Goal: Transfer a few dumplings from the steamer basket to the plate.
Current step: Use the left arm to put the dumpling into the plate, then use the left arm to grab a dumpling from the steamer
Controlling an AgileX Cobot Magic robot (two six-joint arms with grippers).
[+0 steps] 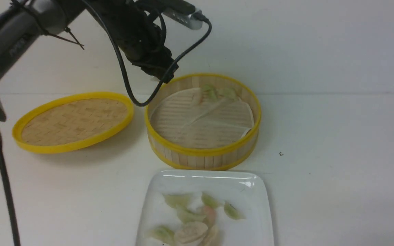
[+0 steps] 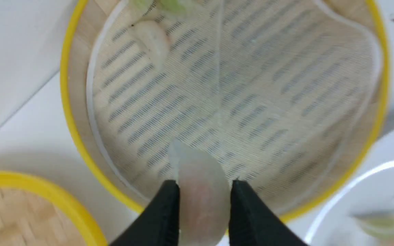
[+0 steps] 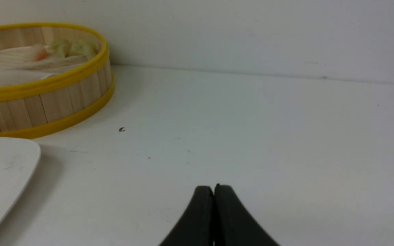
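Note:
My left gripper [image 2: 205, 184] is shut on a pale pink-beige dumpling [image 2: 202, 201] and holds it in the air over the back left edge of the steamer basket [image 2: 67, 112]. In the front view the gripper [image 1: 159, 73] hangs above the basket's [image 1: 202, 155] back left rim. One more pink dumpling [image 1: 197, 97] lies on the paper liner at the back, next to pale green ones [image 1: 217, 91]. The white plate [image 1: 204, 179] in front of the basket holds several dumplings [image 1: 192, 232], green and pink-beige. My right gripper [image 3: 213, 187] is shut and empty, low over bare table.
The shallow woven lid [image 1: 72, 121] lies left of the basket. The left arm's black cable [image 1: 128, 89] droops beside the basket's left rim. A wall runs close behind the basket. A small dark speck [image 1: 281, 154] lies on the table to the right.

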